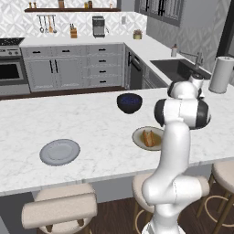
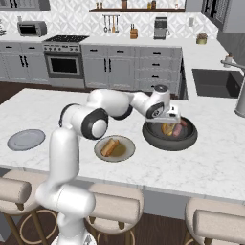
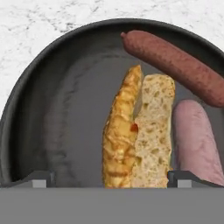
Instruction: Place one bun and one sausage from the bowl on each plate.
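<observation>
From the right base view I see the grey plate (image 2: 26, 139) bare at far left on the counter (image 2: 215, 167). Further right, the brown-centred plate (image 2: 114, 148) carries one bun (image 2: 110, 146). Right again, my gripper (image 2: 171, 121) hangs over the wide black pan (image 2: 170, 134), jaws spread wide, gripping nothing. In the hand view a second bun (image 3: 139, 130) lies between the fingertips (image 3: 41, 179), with a dark red sausage (image 3: 178, 66) and a paler pink sausage (image 3: 195, 140) beside it. The navy bowl (image 1: 129, 102) sits further back.
</observation>
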